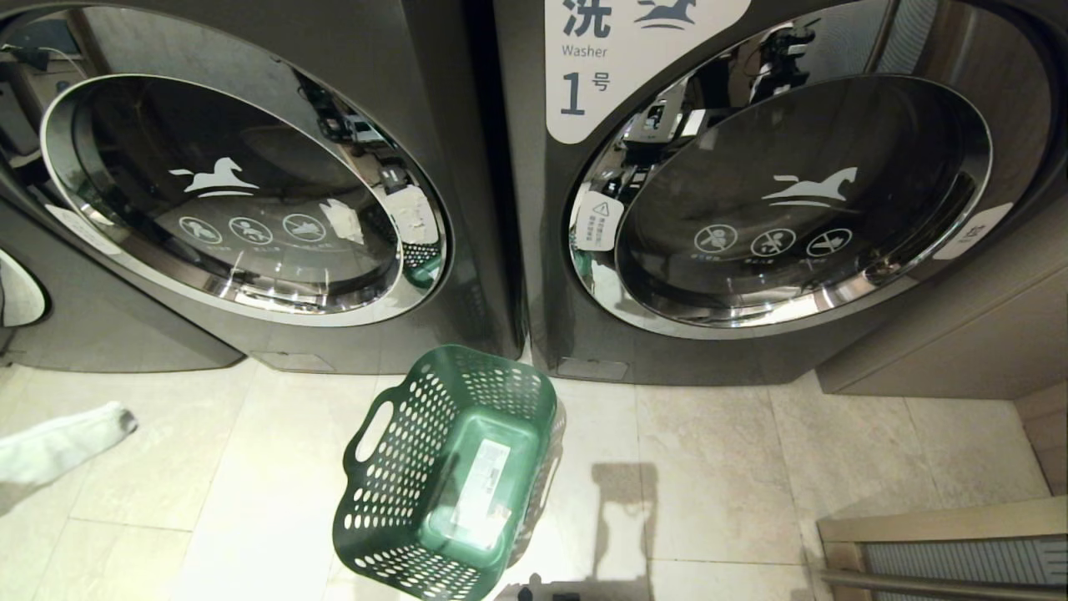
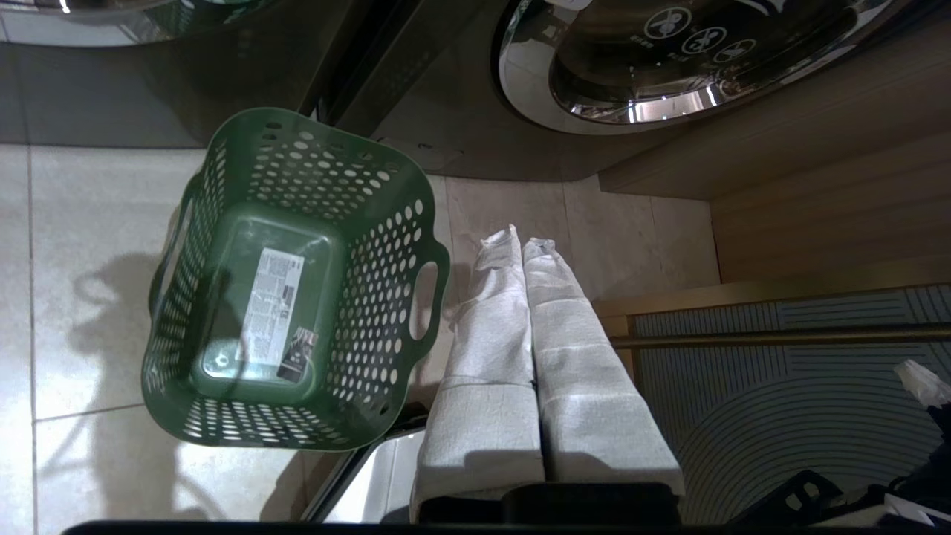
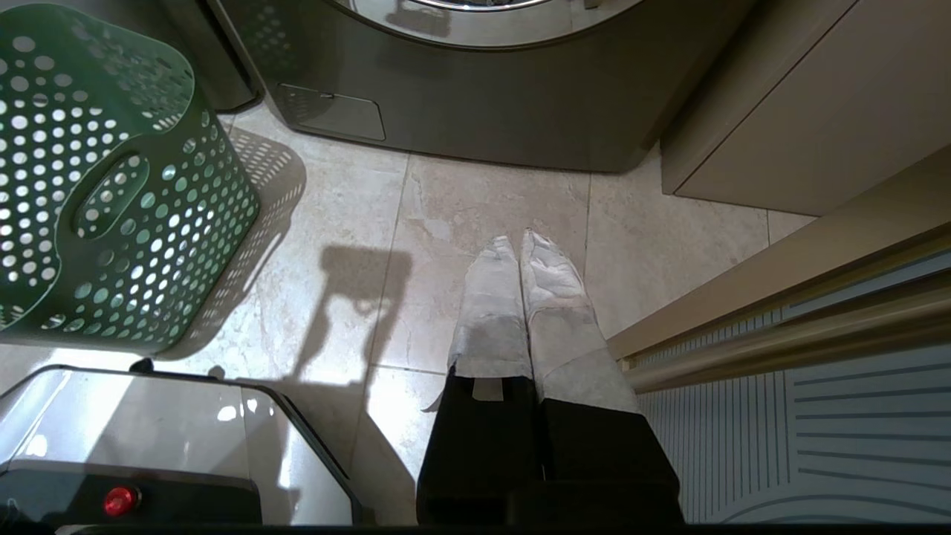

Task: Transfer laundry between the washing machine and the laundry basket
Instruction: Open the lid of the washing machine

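Green laundry basket (image 1: 450, 476) on the tile floor (image 1: 717, 467), empty, white sticker on base, just in front of the gap between the two dark front-loaders. Washing machine (image 1: 242, 196) on left with door closed, like machine marked Washer 1 (image 1: 793, 200) on right, no laundry visible. Left gripper (image 2: 520, 241) closed on nothing, right of basket; right gripper (image 3: 518, 244) closed on nothing, low over floor further right.

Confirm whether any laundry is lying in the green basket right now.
No. The laundry basket holds only a white sticker on its bare base.
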